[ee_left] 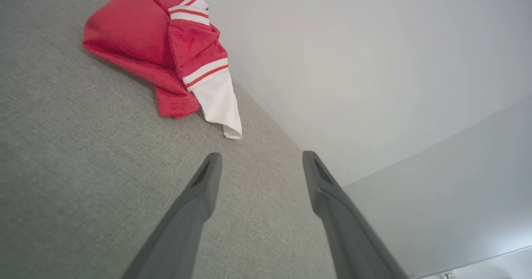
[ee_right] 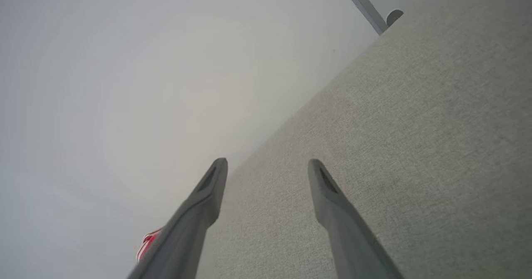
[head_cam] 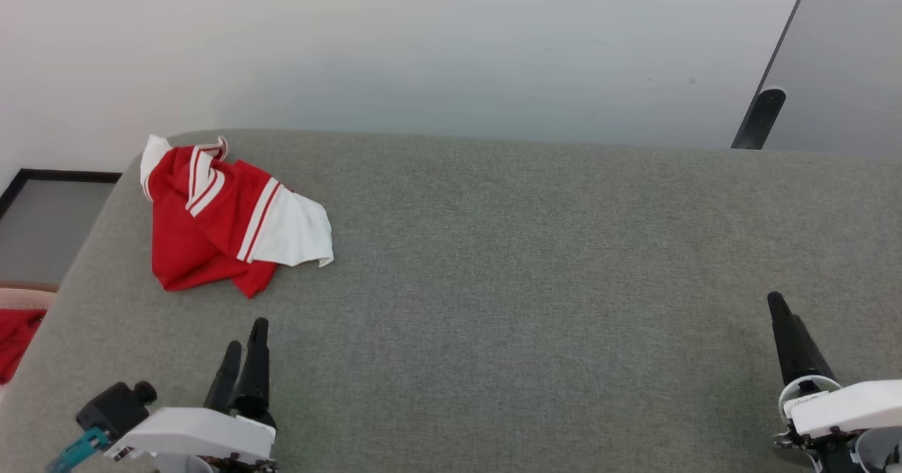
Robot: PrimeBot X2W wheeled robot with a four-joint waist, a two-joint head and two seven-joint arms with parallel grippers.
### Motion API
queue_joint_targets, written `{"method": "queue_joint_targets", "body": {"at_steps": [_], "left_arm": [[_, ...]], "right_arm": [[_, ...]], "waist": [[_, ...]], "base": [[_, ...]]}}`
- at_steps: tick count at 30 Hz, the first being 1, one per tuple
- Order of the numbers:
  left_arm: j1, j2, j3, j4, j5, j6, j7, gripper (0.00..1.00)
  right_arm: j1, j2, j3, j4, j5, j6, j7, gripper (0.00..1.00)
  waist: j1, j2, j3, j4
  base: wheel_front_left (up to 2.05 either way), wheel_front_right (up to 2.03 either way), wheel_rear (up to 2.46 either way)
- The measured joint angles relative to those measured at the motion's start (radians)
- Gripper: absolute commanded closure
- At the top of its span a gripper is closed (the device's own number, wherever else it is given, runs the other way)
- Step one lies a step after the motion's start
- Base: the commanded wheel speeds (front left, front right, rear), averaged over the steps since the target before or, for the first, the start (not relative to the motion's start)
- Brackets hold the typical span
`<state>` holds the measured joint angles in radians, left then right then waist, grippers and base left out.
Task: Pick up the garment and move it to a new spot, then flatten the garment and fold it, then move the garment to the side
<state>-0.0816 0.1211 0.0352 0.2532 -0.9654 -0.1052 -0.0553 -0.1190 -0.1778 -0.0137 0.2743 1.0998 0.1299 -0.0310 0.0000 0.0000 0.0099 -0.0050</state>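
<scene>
The garment [head_cam: 225, 216], a red jersey with white sleeve panels and striped trim, lies crumpled at the far left of the grey fabric table [head_cam: 528, 283]. The left wrist view has the garment [ee_left: 166, 50] ahead and to the left of the fingers. My left gripper [head_cam: 245, 342] hovers open over the table's near left, a short way in front of the garment, nothing between its fingers. My right gripper [head_cam: 779, 311] stands open at the near right, far from the cloth. In the right wrist view a sliver of the garment [ee_right: 146, 243] peeks past the left finger.
A pale wall [head_cam: 423, 43] runs behind the table's far edge. A dark post [head_cam: 760, 117] stands at the back right. Beyond the table's left edge sits a dark-framed panel [head_cam: 49, 226], and below it some red cloth [head_cam: 15, 339].
</scene>
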Motion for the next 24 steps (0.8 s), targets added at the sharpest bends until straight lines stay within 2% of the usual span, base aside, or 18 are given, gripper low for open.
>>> {"method": "queue_joint_targets", "body": {"at_steps": [12, 24], "left_arm": [[-0.015, 0.033, -0.034, -0.006, 0.223, 0.008, -0.040, 0.00], [-0.014, 0.060, -0.067, -0.025, 0.383, 0.017, -0.075, 0.00]], "right_arm": [[-0.020, -0.038, 0.013, -0.001, -0.233, 0.000, -0.021, 0.00], [-0.034, -0.055, 0.015, 0.001, -0.449, 0.000, -0.044, 0.00]], "waist": [[0.0000, 0.0000, -0.001, -0.002], [0.0000, 0.0000, 0.006, -0.008]], "base": [[0.00, 0.00, 0.00], [0.00, 0.00, 0.00]]}}
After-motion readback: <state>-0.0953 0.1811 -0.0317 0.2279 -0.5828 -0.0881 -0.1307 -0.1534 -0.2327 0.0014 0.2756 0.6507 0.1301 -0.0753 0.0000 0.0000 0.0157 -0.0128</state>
